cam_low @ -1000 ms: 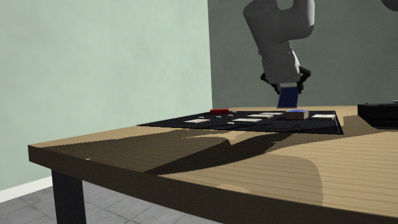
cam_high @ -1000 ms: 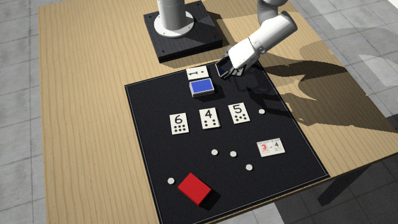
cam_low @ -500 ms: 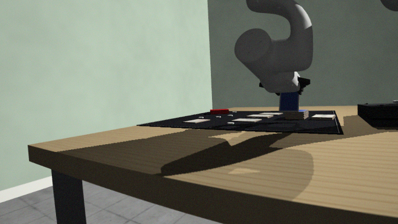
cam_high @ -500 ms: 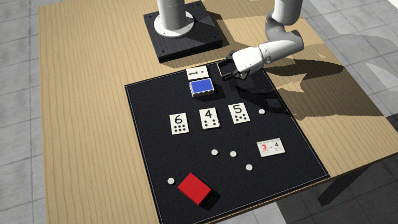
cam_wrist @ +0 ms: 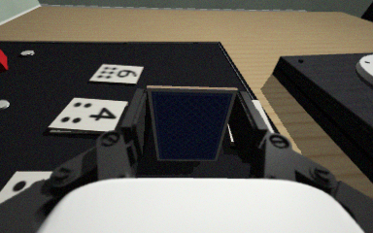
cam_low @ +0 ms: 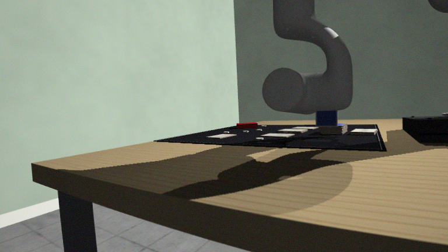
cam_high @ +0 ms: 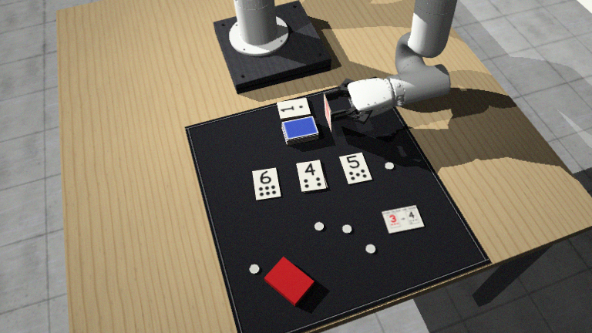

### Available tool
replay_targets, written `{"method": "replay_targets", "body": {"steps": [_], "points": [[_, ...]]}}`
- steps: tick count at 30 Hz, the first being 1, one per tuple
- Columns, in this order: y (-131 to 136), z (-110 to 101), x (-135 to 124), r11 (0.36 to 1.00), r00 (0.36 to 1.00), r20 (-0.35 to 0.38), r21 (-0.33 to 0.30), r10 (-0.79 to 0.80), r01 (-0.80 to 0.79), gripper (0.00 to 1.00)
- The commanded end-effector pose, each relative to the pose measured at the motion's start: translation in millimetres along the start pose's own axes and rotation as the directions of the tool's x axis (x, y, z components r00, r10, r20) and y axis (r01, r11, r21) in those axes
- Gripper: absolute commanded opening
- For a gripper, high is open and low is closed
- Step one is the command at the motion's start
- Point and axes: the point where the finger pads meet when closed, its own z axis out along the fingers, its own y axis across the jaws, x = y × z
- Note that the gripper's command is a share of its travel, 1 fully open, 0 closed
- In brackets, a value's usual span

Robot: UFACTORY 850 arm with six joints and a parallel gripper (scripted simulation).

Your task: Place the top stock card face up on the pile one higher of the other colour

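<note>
My gripper [cam_high: 330, 105] [cam_wrist: 190, 106] is shut on a card [cam_high: 327, 112] [cam_low: 326, 118] [cam_wrist: 189, 127], its fingers on two opposite edges. The card stands nearly upright above the cloth, right of the stock in the top view. Its blue back faces the wrist camera; its face shows red marks, number unreadable. The face-down stock [cam_high: 300, 127] [cam_low: 342, 129] has a blue top card. The waste [cam_high: 293, 108] [cam_low: 363, 131] shows a black 1. Three piles show a black 6 [cam_high: 266, 183] [cam_wrist: 117, 74], a black 4 [cam_high: 311, 176] [cam_wrist: 89, 115] and a black 5 [cam_high: 355, 168] [cam_wrist: 24, 185]. The arm hides the gripper in the exterior view.
The black card cloth [cam_high: 231, 224] also bears a red box [cam_high: 288, 280] [cam_low: 247, 125], several white discs, one of them [cam_high: 389, 166] beside the black 5, and a small example card [cam_high: 402, 219] [cam_low: 221, 136] with a red 3 and black 4. The arm's base plate [cam_high: 305, 56] stands behind the cloth.
</note>
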Motion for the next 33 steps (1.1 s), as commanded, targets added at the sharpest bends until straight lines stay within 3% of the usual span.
{"method": "replay_targets", "body": {"steps": [1, 23, 24, 33], "points": [[-0.5, -0.7, 0.2, 1.0, 1.0, -0.026, 0.0, 0.001, -0.001, 0.6], [-0.5, -0.7, 0.0, 1.0, 0.999, -0.039, 0.0, 0.001, -0.001, 0.6], [-0.5, -0.7, 0.0, 1.0, 0.999, -0.039, 0.0, 0.001, -0.001, 0.71], [-0.5, -0.7, 0.0, 1.0, 0.999, -0.039, 0.0, 0.001, -0.001, 0.71]]}}
